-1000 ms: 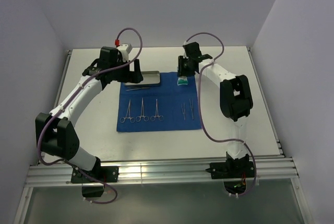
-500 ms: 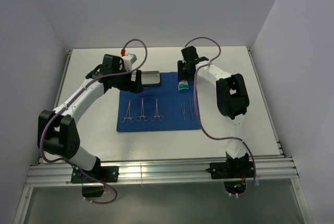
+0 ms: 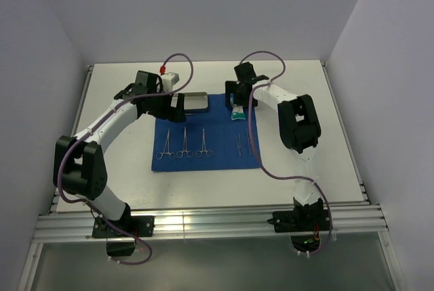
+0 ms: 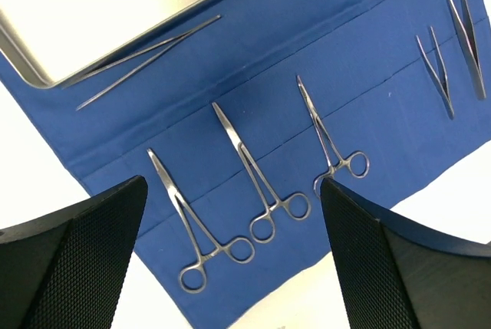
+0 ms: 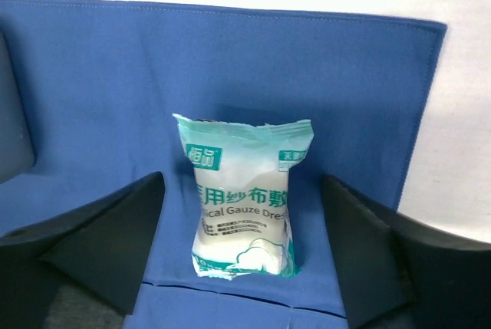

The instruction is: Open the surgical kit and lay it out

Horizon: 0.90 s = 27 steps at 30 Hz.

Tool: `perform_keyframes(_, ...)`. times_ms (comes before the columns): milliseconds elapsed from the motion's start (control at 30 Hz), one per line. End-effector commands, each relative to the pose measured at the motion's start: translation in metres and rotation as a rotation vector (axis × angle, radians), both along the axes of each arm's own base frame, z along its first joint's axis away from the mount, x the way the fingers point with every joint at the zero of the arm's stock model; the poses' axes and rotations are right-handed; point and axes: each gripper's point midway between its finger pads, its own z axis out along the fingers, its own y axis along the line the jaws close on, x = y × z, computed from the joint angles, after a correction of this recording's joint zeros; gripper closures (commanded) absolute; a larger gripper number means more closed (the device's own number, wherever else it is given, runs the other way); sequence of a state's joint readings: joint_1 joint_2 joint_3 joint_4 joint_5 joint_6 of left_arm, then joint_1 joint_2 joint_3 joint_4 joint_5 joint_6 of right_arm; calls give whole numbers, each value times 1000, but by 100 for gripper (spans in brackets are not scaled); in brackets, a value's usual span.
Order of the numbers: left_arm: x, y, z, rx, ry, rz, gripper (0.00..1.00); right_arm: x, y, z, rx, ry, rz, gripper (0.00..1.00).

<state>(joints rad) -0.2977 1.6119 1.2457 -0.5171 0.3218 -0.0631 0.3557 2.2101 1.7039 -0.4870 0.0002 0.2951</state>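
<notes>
The surgical kit lies spread on its royal-blue cloth (image 3: 217, 157) (image 4: 368, 76) (image 5: 100, 76). The steel tray (image 3: 196, 102) (image 4: 115, 7) sits at the cloth's far left corner, with one pair of tweezers (image 4: 146, 51) lying on the cloth along its near side. Three ring-handled clamps (image 3: 183, 143) (image 4: 253, 172) lie in a row, and two more tweezers (image 3: 243, 143) (image 4: 453, 53) lie to their right. My left gripper (image 3: 175, 108) (image 4: 234, 191) hovers open above the clamps, holding nothing. The white-green gauze packet (image 3: 237, 112) (image 5: 245, 195) lies on the cloth between the open fingers of my right gripper (image 3: 237, 100) (image 5: 242, 183), with a gap on each side.
White tabletop (image 3: 305, 155) (image 5: 460, 114) surrounds the cloth, with grey walls on three sides. Purple cables (image 3: 261, 57) loop above both arms. A metal rail (image 3: 203, 223) runs along the near edge by the arm bases.
My right gripper's jaws have widened and let go of the packet, which now rests on the cloth. The left gripper has shifted slightly nearer over the cloth beside the tray, still open.
</notes>
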Motion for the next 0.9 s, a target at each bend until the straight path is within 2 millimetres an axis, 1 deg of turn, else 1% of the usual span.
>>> perform_keyframes(0,6,1,24,-18,-122,-103,2,20,6,31,18,-87,-15,6)
perform_keyframes(33,3,-2,26,-22,-146,-186,3,21,8,42,32,-105,-8,3)
perform_keyframes(67,5,0,29,-15,-164,-218,6,22,8,51,36,-121,-6,0)
perform_keyframes(100,5,1,29,-2,-170,-254,9,24,9,60,43,-140,-3,0)
perform_keyframes(133,2,3,20,30,-162,-315,13,26,9,77,57,-171,-2,0)
perform_keyframes(167,7,5,23,40,-175,-336,17,27,9,87,63,-190,2,0)
perform_keyframes(200,9,7,21,49,-173,-353,29,30,7,99,65,-215,5,0)
perform_keyframes(233,11,11,12,63,-162,-381,37,30,6,115,70,-240,8,0)
perform_keyframes(267,16,14,13,45,-168,-396,46,29,8,124,91,-248,27,0)
perform_keyframes(300,17,16,11,38,-168,-418,51,31,5,137,91,-272,33,0)
perform_keyframes(333,21,19,4,40,-176,-462,56,30,2,151,95,-295,36,0)
perform_keyframes(367,22,21,5,6,-184,-491,62,30,1,160,99,-310,43,0)
perform_keyframes(400,23,23,3,9,-197,-520,66,30,-3,167,100,-320,54,0)
perform_keyframes(433,27,26,-3,32,-222,-559,71,27,-6,179,108,-335,58,0)
perform_keyframes(467,27,27,-8,45,-230,-590,77,26,-8,184,112,-341,65,0)
perform_keyframes(500,28,28,-12,63,-242,-626,80,24,-10,189,112,-351,76,0)
perform_keyframes(533,30,30,-18,89,-269,-679,82,21,-13,201,129,-368,82,0)
perform_keyframes(567,30,32,-22,104,-279,-699,85,19,-15,207,138,-376,88,0)
perform_keyframes(600,31,33,-27,115,-293,-726,85,17,-16,212,143,-383,93,0)
perform_keyframes(633,33,35,-29,140,-331,-771,86,13,-16,224,168,-400,109,0)
perform_keyframes(667,34,39,-33,148,-341,-783,86,10,-16,228,176,-405,119,0)
perform_keyframes(700,35,39,-34,152,-358,-807,86,9,-16,233,179,-414,121,0)
perform_keyframes(733,35,41,-40,154,-384,-861,85,4,-14,243,198,-428,139,0)
perform_keyframes(767,37,42,-42,157,-393,-880,83,2,-14,247,203,-431,142,0)
perform_keyframes(800,36,44,-50,152,-381,-899,82,-1,-15,254,212,-441,140,0)
perform_keyframes(867,41,46,-52,166,-421,-954,80,-6,-14,259,229,-441,146,0)
